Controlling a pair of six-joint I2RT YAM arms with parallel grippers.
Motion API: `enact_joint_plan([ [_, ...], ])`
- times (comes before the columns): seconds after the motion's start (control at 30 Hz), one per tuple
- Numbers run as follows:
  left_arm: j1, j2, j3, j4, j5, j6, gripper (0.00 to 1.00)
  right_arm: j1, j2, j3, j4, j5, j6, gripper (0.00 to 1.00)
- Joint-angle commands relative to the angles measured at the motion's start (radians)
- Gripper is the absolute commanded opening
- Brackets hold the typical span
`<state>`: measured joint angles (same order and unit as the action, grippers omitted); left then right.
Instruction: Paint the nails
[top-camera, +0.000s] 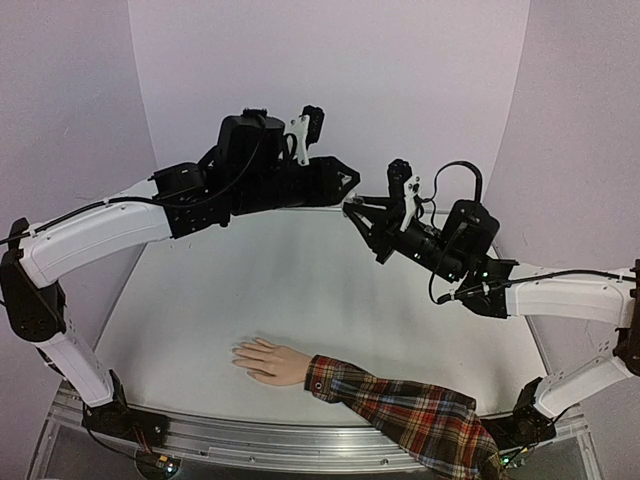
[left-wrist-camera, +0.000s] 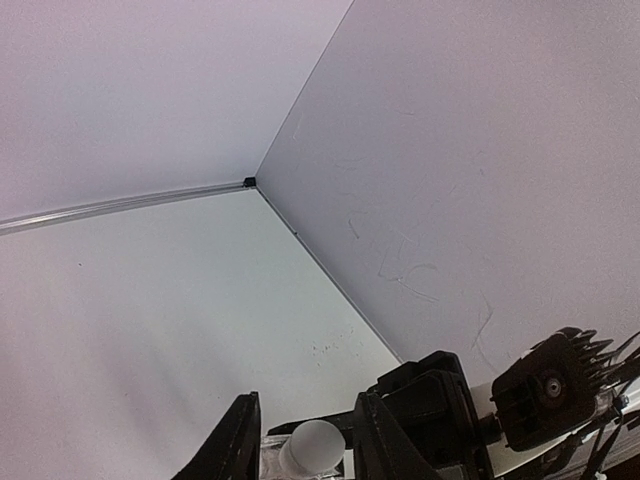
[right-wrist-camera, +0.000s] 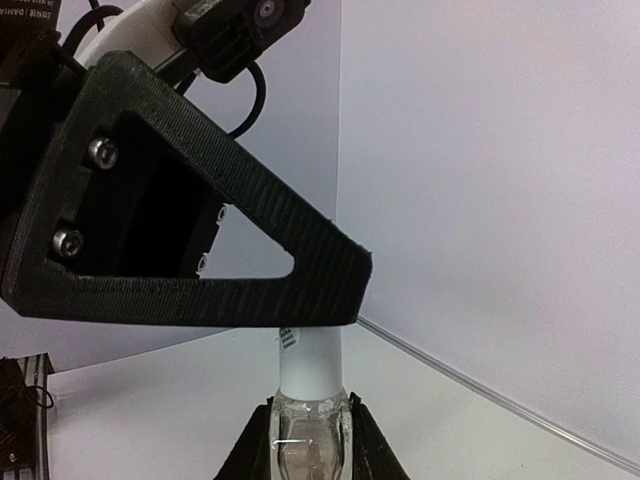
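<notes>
Bottle (right-wrist-camera: 310, 440) clamped in my right gripper (right-wrist-camera: 310, 408), my left gripper (left-wrist-camera: 305, 410) straddles its cap (left-wrist-camera: 312, 445) (grip unclear). Hand (top-camera: 268, 362) lies well below, toward my bases, nails (top-camera: 238, 352) at its left end.

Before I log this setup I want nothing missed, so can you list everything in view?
hand: one, pale skin colour, flat near the table's front edge
sleeve: one, red plaid, from the hand's wrist to the front right corner
bottle: one, clear glass, held in the air above the table's far side
cap: one, white, on the bottle
table: one, white, under it all
walls: three, pale lilac, behind and at both sides
arms: two, white with black joints, raised and meeting mid-air
left gripper: one, black, jaws either side of the cap, contact unclear
right gripper: one, black, jaws shut on the bottle
</notes>
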<state>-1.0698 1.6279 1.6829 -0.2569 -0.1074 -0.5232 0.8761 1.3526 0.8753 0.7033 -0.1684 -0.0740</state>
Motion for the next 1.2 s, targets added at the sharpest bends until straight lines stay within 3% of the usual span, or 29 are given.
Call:
enact_joint_plan([
  [0.0, -0.002, 0.014, 0.050, 0.016, 0.007, 0.017, 0.28, 0.007, 0.008, 0.057, 0.056, 0.007, 0.005, 0.00],
  [0.23, -0.004, 0.019, 0.040, -0.003, 0.034, 0.038, 0.15, 0.007, 0.005, 0.069, 0.056, 0.013, 0.018, 0.00],
  [0.33, -0.004, 0.011, 0.015, 0.006, 0.088, 0.073, 0.04, 0.006, 0.001, 0.075, 0.056, -0.003, 0.026, 0.00],
  [0.4, -0.003, 0.001, -0.013, 0.034, 0.211, 0.140, 0.01, 0.002, -0.004, 0.079, 0.055, -0.032, 0.030, 0.00],
  [0.5, 0.001, 0.011, -0.023, 0.012, 0.511, 0.283, 0.00, -0.025, -0.021, 0.081, 0.055, -0.143, 0.066, 0.00],
  [0.53, 0.002, 0.016, -0.021, -0.020, 0.652, 0.346, 0.00, -0.041, -0.031, 0.080, 0.058, -0.221, 0.110, 0.00],
  [0.6, 0.013, 0.006, -0.045, -0.049, 0.803, 0.432, 0.00, -0.060, -0.053, 0.084, 0.059, -0.401, 0.136, 0.00],
  [0.73, 0.114, -0.052, -0.142, 0.041, 1.151, 0.437, 0.00, -0.097, -0.096, 0.092, 0.059, -0.690, 0.166, 0.00],
  [0.8, 0.147, -0.079, -0.166, 0.096, 1.230, 0.421, 0.00, -0.116, -0.106, 0.108, 0.060, -0.772, 0.209, 0.00],
  [0.93, 0.172, -0.084, -0.155, 0.113, 1.222, 0.435, 0.00, -0.124, -0.111, 0.119, 0.060, -0.765, 0.226, 0.00],
  [0.97, 0.175, -0.069, -0.127, 0.090, 1.210, 0.437, 0.02, -0.125, -0.109, 0.118, 0.060, -0.753, 0.225, 0.00],
  [1.03, 0.180, -0.060, -0.101, 0.069, 1.139, 0.416, 0.26, -0.126, -0.103, 0.112, 0.059, -0.717, 0.215, 0.00],
  [1.17, 0.188, -0.128, -0.153, 0.134, 0.974, 0.335, 0.56, -0.129, -0.106, 0.083, 0.041, -0.582, 0.166, 0.00],
])
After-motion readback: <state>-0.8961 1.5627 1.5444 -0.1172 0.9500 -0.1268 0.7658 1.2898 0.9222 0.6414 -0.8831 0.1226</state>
